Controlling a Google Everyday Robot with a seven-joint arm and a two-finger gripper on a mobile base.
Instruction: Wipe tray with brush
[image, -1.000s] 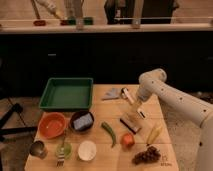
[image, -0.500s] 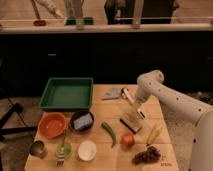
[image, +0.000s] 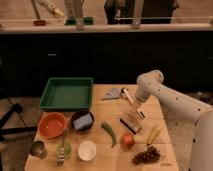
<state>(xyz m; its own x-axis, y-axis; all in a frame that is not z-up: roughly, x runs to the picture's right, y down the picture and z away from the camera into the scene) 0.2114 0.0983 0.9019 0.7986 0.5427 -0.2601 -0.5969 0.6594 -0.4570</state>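
**Gripper down at the brush, tray waiting across the table**

The gripper (image: 138, 106) sat low over the table (image: 107, 112), right at the slim white brush (image: 126, 93), apparently placed to take its handle. Whether it was open or already had hold could not be told. The green tray (image: 66, 93) lay well apart at the far corner, empty. A grey cloth (image: 112, 93) lay between them, and a block brush (image: 131, 121) crowded the gripper's near side.
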